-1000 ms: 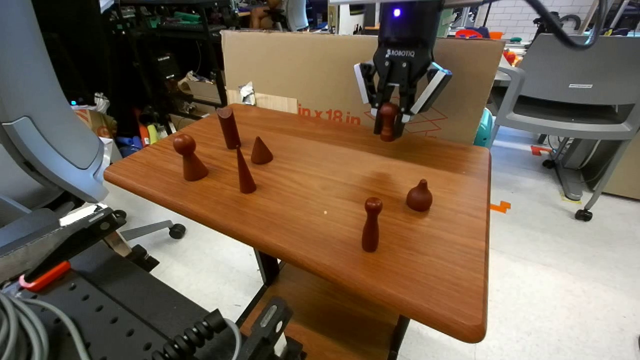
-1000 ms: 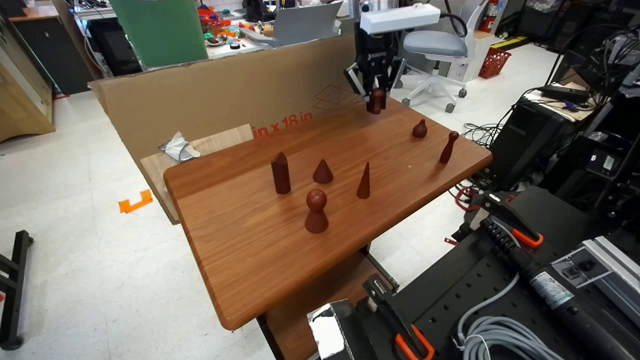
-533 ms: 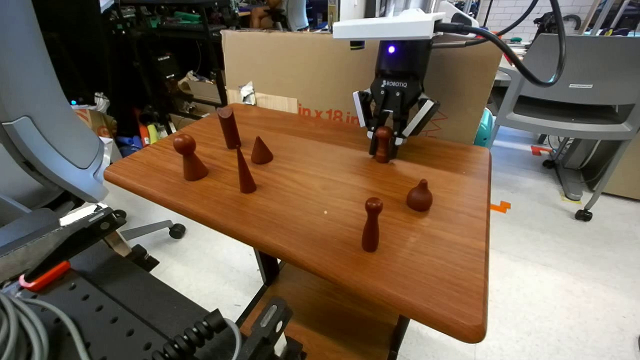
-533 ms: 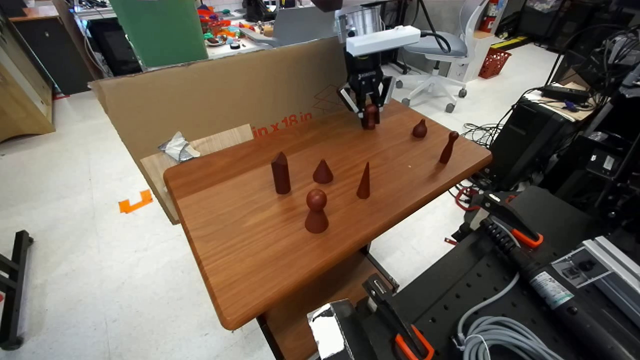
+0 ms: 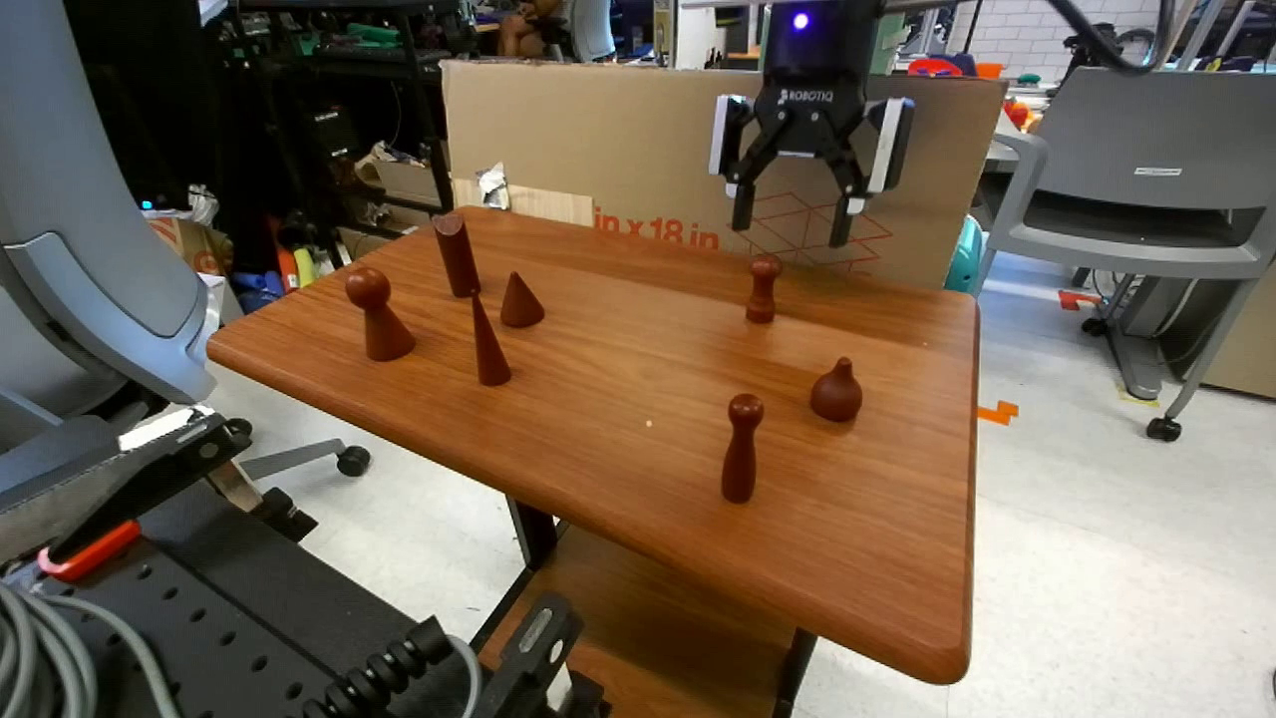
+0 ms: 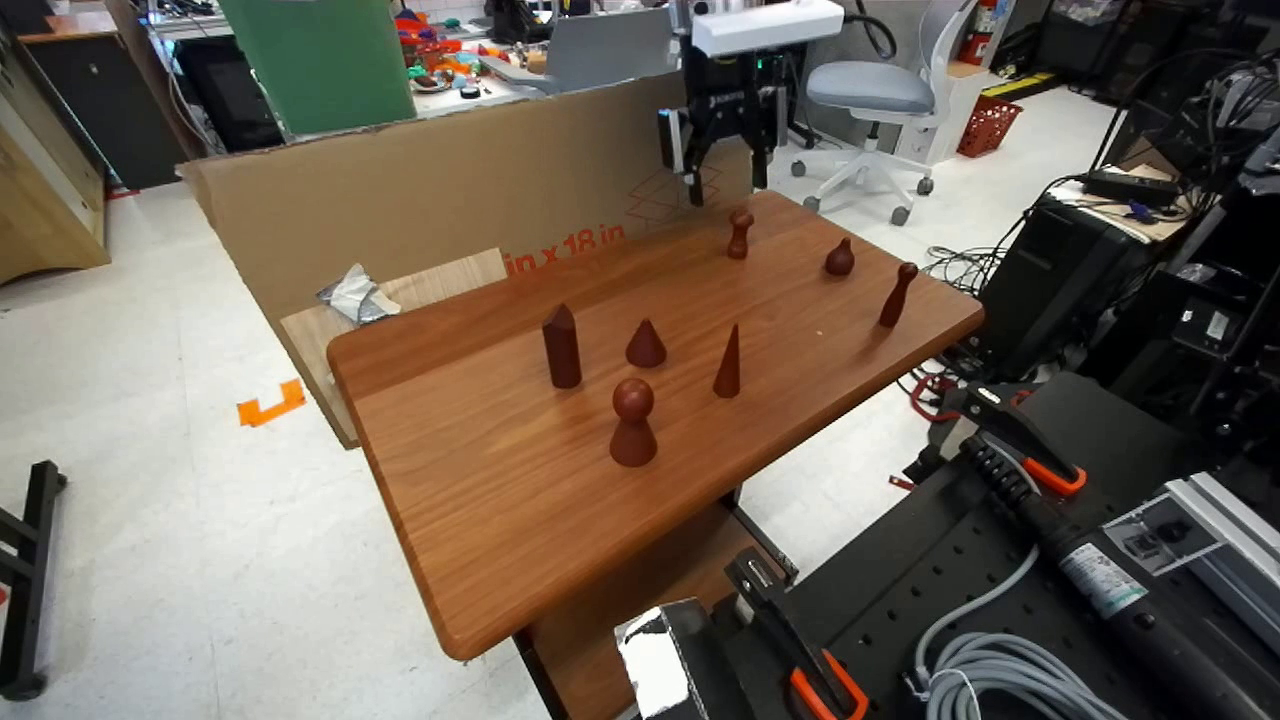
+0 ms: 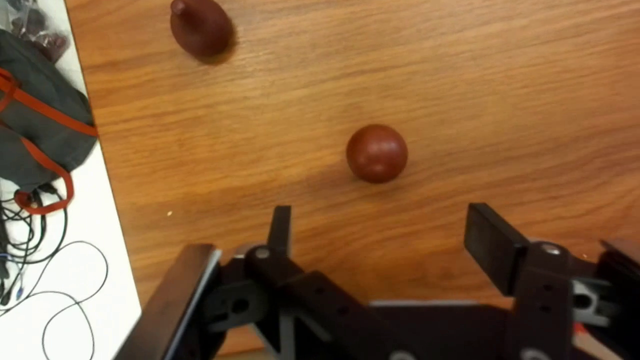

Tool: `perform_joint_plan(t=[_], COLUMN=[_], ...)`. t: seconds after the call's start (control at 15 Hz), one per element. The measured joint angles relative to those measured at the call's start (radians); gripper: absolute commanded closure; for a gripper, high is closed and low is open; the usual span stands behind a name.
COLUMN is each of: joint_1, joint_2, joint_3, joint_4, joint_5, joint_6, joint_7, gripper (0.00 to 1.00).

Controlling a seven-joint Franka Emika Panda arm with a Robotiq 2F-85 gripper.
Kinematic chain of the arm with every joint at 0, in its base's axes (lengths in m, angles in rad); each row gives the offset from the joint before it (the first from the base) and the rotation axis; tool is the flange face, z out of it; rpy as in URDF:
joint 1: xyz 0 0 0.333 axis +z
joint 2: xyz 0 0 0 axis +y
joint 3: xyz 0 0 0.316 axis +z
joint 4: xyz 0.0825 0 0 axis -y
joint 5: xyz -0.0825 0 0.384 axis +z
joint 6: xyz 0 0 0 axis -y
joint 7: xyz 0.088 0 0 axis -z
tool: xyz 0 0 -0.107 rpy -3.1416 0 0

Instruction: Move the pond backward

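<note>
The pond, a small reddish-brown pawn with a round head (image 5: 763, 289), stands upright on the wooden table toward its back edge, seen also in an exterior view as the pond (image 6: 739, 235). From above, the wrist view shows only the ball head of the pond (image 7: 377, 153), which covers its base. My gripper (image 5: 791, 227) hangs above and slightly behind it, jaws spread wide with nothing between them. In the wrist view the pond lies just beyond the gap of the gripper (image 7: 379, 215), apart from both fingers.
A squat bulbous piece (image 5: 836, 391) and a tall slender piece (image 5: 740, 449) stand in front of the pond. Farther along the table are a cylinder (image 6: 562, 350), a short cone (image 6: 646, 345), a thin cone (image 6: 729, 370) and a big-headed piece (image 6: 633, 425). A cardboard sheet (image 5: 598, 130) rises behind the table.
A second ago the pond was held in the air. It came down onto the table, the gripper let go, and the arm rose away, leaving the pond upright.
</note>
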State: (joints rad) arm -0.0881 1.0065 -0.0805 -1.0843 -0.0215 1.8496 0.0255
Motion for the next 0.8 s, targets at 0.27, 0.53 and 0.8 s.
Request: perform_joint_plan(t=[0.27, 0.53, 0.8], joint_1=[-0.003, -0.010, -0.012], joint_2=[-0.154, -0.307, -0.469], joint_3=[0.000, -0.001, -0.008], joint_4=[-0.169, -0.349, -0.543], joint_5=[-0.007, -0.020, -0.075], joint_6=[0.106, 0.135, 0.094], joint_7=[-0.065, -0.138, -0.167], gripper=[0.00, 0.00, 0.00])
